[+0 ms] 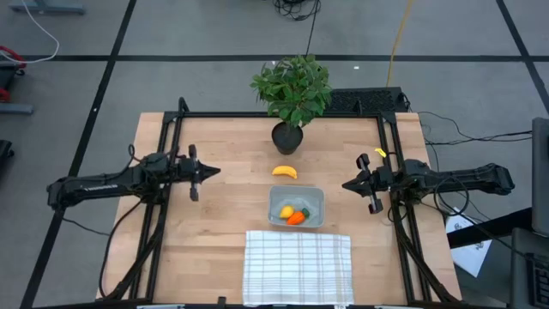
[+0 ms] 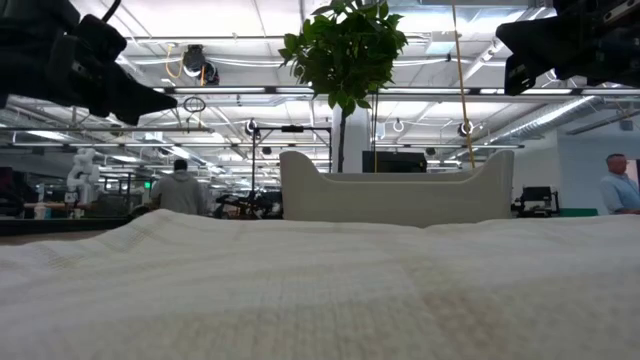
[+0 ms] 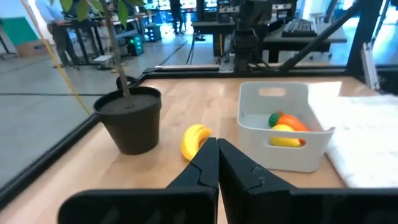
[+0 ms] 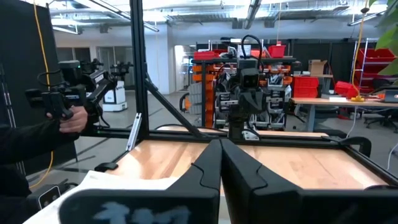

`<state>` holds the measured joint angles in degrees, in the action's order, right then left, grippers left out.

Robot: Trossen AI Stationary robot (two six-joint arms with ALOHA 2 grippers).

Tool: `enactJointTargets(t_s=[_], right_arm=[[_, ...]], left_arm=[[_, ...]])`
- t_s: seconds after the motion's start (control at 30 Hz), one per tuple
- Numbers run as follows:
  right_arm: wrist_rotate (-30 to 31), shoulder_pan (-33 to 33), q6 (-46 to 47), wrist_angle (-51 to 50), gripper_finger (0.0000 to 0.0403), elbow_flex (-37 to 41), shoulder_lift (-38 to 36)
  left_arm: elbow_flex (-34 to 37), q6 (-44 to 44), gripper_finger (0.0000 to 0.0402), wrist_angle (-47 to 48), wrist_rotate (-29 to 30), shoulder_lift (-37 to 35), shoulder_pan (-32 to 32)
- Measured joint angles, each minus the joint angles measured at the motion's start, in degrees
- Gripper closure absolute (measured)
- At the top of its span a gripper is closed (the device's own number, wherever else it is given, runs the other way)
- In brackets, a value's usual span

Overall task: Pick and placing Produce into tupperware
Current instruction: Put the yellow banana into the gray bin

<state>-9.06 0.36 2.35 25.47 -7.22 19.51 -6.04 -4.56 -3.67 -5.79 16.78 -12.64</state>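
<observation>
Two pieces of produce, the carrot (image 1: 296, 218) and lemon (image 1: 286, 211), lie in the tupperware (image 1: 316, 199) near the table's (image 1: 223, 154) middle. The banana (image 1: 285, 172) lies outside it on bare wood, its long axis running across the table, between the tub and the potted plant (image 1: 292, 90) (which stands just behind it). A checked cloth (image 1: 298, 266) lies touching the tub's front edge. Open wood lies either side of the banana. The left gripper (image 1: 210, 172) hangs over the left side and the right gripper (image 1: 347, 184) over the right, both pinched together and empty, well apart from the produce.
</observation>
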Motion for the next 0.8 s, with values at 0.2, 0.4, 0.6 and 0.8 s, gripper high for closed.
enactJointTargets(t_s=[0.2, 0.4, 0.6, 0.8], right_arm=[[0.0, 0.0, 1.1, -0.1, 0.0403, 0.6, 0.0], [0.0, 0.0, 1.5, 2.4, 0.0403, 2.4, 0.0], [0.0, 0.0, 1.7, 4.7, 0.0403, 4.3, 0.0], [0.2, 0.0, 1.1, 4.3, 0.0403, 4.8, 0.1]], left_arm=[[1.7, 1.7, 0.0401, -1.4, -0.2, 0.0, -0.2], [5.1, 1.4, 0.0401, -6.1, -0.1, 0.0, -0.2], [5.5, 1.7, 0.0391, -5.9, 4.2, 0.1, -0.2], [5.5, -0.9, 0.0396, -4.8, 4.4, 0.1, -0.2]])
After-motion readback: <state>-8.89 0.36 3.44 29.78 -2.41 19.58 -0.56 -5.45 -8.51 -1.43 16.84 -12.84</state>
